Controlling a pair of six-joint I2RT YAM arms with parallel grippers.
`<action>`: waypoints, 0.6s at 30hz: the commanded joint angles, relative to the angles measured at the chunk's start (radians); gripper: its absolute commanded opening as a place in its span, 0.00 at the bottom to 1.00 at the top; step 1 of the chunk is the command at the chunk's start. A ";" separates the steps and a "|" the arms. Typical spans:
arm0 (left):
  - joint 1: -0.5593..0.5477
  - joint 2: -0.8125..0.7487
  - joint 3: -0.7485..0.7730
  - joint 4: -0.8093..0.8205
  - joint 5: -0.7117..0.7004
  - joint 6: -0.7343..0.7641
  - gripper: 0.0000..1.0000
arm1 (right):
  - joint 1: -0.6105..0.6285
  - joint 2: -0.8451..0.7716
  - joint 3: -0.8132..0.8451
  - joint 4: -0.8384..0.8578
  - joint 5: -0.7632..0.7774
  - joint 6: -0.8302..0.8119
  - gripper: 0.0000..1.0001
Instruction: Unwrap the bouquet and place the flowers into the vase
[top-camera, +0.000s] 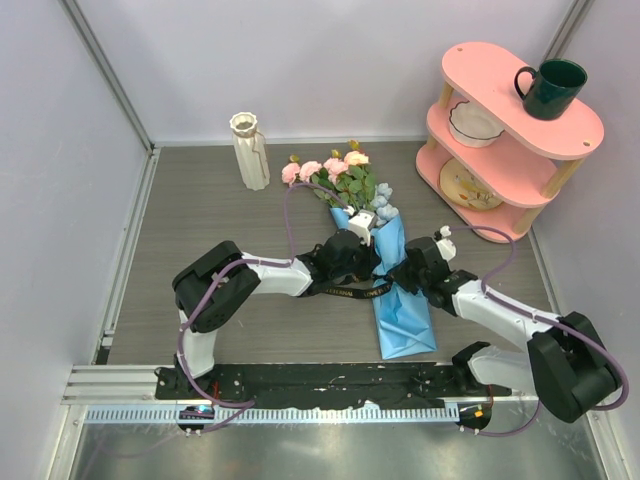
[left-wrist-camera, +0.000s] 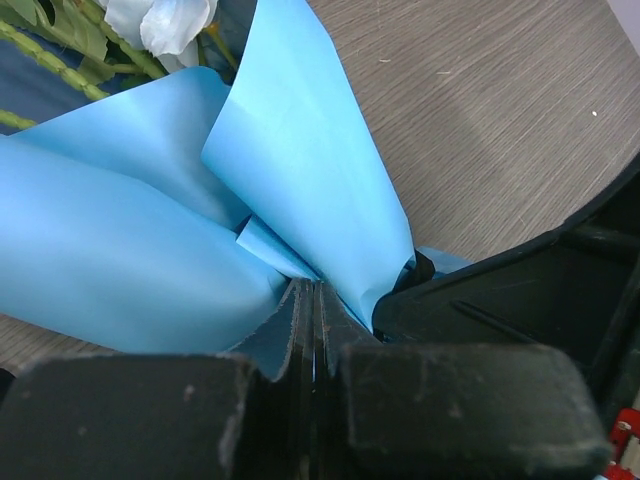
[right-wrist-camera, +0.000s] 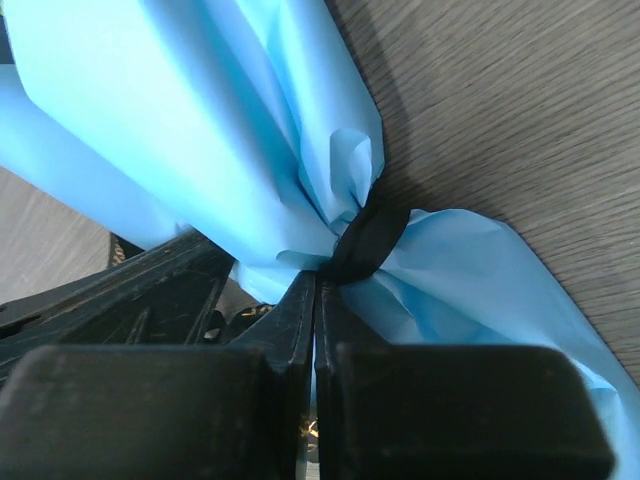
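Your two arms meet over the bouquet of pink, peach and pale blue flowers in a blue paper wrap (top-camera: 405, 315), which lies on the grey wood-grain table (top-camera: 200, 200). Its blooms point toward the back, near the tall cream-white ribbed vase (top-camera: 250, 150), which stands upright and apart from them. Your right gripper (right-wrist-camera: 315, 278) has its fingers pressed together on the black gold-lettered ribbon (right-wrist-camera: 368, 238) cinching the wrap's waist. Your left gripper (left-wrist-camera: 313, 292) is likewise pressed together at the gathered folds, though the wrist view does not make clear whether it has caught paper or ribbon. At right, a pink three-tier shelf (top-camera: 500, 70) carries a dark green mug (top-camera: 550, 88) on top and a white bowl (top-camera: 475, 122) below.
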 joint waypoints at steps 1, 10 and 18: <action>-0.014 0.014 0.026 -0.044 -0.012 -0.019 0.01 | 0.002 -0.070 -0.018 0.078 0.057 0.040 0.01; -0.014 0.023 0.034 -0.088 -0.046 -0.028 0.00 | 0.002 -0.258 -0.078 0.129 0.100 0.030 0.01; -0.014 0.022 0.034 -0.096 -0.048 -0.027 0.00 | 0.002 -0.308 -0.063 0.038 0.091 0.007 0.09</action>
